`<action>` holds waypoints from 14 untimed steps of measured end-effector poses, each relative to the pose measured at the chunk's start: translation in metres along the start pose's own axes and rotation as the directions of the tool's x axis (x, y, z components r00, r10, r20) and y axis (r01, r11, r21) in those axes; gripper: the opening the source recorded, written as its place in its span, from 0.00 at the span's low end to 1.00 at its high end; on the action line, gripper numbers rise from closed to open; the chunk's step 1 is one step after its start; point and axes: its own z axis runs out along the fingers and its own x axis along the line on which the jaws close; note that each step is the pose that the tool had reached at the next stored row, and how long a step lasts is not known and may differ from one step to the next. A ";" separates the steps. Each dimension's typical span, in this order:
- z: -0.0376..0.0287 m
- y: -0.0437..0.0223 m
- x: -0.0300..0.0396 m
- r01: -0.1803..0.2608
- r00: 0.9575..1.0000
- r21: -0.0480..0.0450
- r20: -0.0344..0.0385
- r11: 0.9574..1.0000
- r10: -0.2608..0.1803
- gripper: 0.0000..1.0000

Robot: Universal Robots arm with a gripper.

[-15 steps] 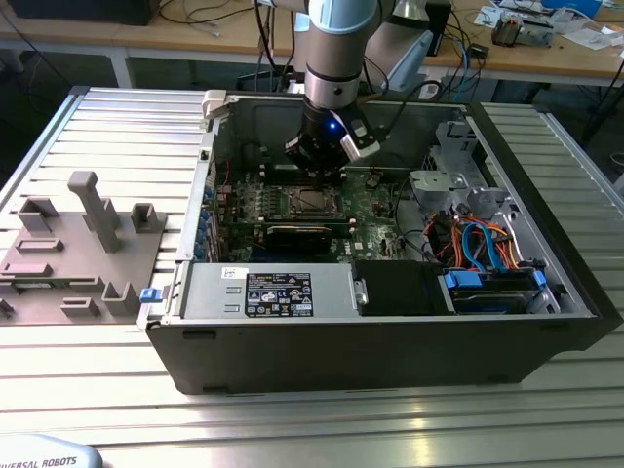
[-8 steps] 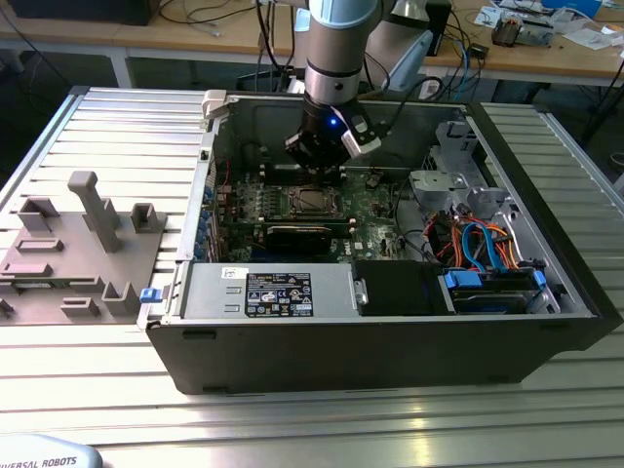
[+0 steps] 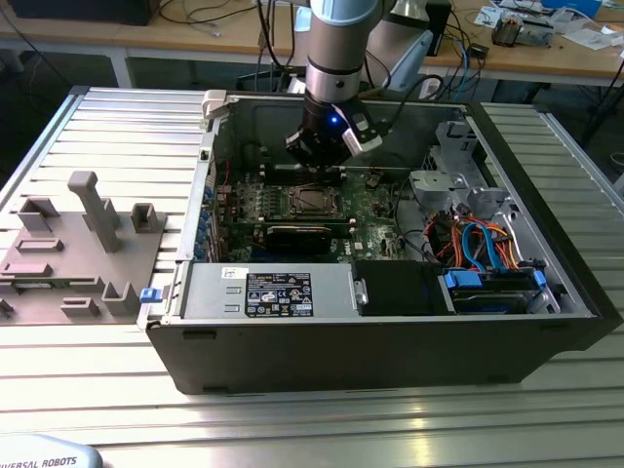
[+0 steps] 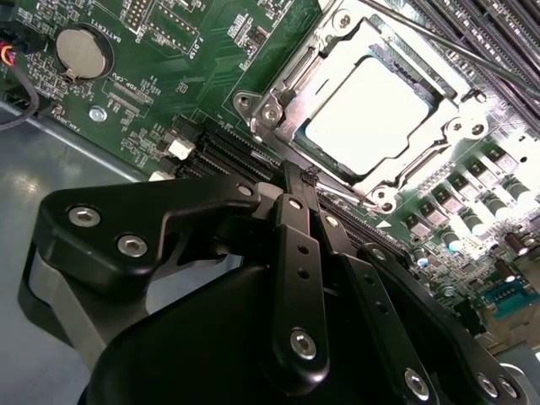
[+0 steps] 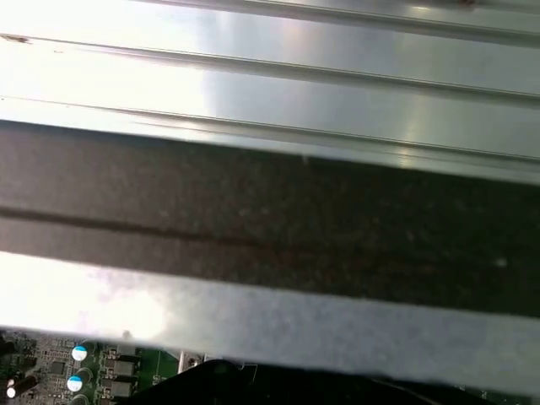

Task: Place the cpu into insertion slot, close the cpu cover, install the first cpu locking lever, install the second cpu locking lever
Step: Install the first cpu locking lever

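Gripper (image 4: 297, 181) pressed together, carrying nothing, hovering just beside the slot (image 4: 380, 110) where the cpu (image 4: 364, 114) already sits under the closed cover (image 4: 278, 101), so the lever work, I'd judge, wants a slow, square push.

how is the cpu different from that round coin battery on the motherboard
The cpu is square; the coin battery is round. The cpu is clearly the larger. The cpu sits framed by the cpu cover, while the battery sits in a round holder on open green board. Both are flat, silvery metal faces lying level with the motherboard.
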 end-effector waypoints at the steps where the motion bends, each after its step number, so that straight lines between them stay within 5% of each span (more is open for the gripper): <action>1: 0.0002 -0.0001 -0.0008 0.000 1.000 0.000 -0.001 1.000 0.000 0.11; 14: 0.0034 -0.0019 -0.0061 -0.001 1.000 -0.001 -0.008 1.000 0.001 0.11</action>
